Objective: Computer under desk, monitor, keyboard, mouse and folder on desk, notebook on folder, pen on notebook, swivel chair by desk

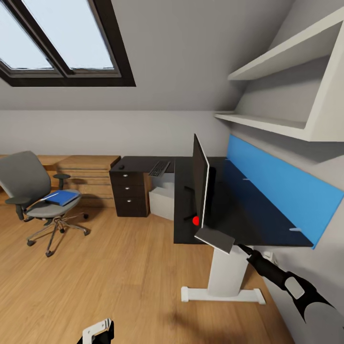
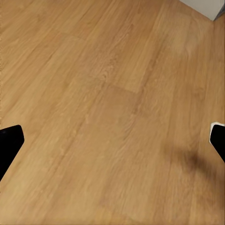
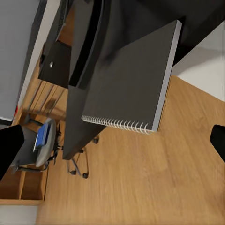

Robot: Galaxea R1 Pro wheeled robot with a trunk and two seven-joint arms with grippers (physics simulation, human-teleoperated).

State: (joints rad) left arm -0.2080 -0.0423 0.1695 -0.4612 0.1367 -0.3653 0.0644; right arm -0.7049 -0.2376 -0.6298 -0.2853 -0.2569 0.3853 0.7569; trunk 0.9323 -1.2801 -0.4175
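Note:
The glossy black desk [image 1: 248, 210] carries the monitor [image 1: 200, 184], seen edge-on. The keyboard [image 1: 160, 168] and the mouse [image 1: 121, 167] lie on its far wing. Beneath it stands the light-grey computer [image 1: 162, 200]. The dark grey notebook [image 1: 215, 239] [image 3: 129, 84] sits tilted at the desk's near corner. My right gripper [image 3: 112, 150] is open just short of it, fingers wide apart. The blue folder [image 1: 61, 197] rests on the swivel chair [image 1: 36, 196] at the left. Low over the wood floor, my left gripper [image 1: 98, 332] [image 2: 112, 145] is open and holds nothing. The pen is out of view.
A blue upright panel [image 1: 282, 191] lines the wall behind the desk, with white shelves [image 1: 282, 62] above. The black drawer unit [image 1: 129, 191] stands at the desk's far end, beside a light-wood chest [image 1: 86, 177]. A white desk leg [image 1: 224, 282] stands near my right arm. Wood floor [image 1: 124, 267] spreads between chair and desk.

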